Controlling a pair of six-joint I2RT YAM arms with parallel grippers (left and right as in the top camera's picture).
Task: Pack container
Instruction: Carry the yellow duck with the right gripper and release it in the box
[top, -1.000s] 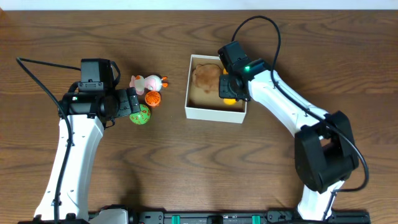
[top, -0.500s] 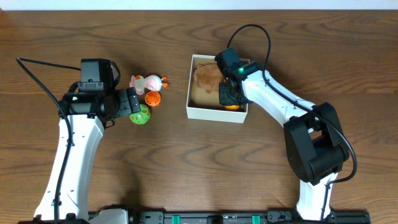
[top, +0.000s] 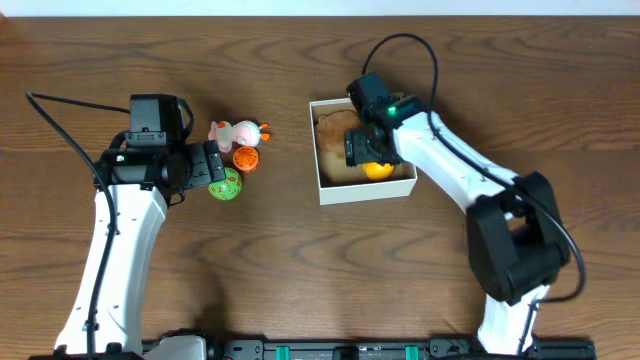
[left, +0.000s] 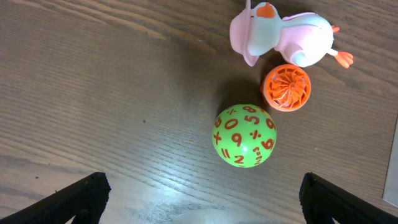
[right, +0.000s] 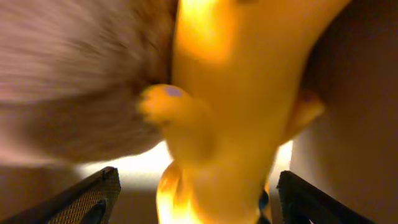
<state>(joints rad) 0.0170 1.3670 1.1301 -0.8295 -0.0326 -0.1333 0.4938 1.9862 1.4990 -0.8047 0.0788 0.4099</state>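
The right end effector (top: 362, 150) is down inside the container (top: 366, 190). Its fingers are spread on either side of a yellow toy (right: 230, 93), but the wrist view is too close and blurred to show whether they press on it or stand just clear. The toy lies against a brown furry toy (top: 335, 125) that also lies in the box, probably so both fit side by side. Most of the yellow toy's shape is cut off or hidden under the arm. The container sits right of centre on the surface (top: 300, 280). The left end effector (left: 202, 193) hangs wide and empty above a green numbered ball (left: 244, 135). The ball lies just beside an orange slatted ball (left: 286, 87) and a pink duck (left: 280, 38), all unpacked.
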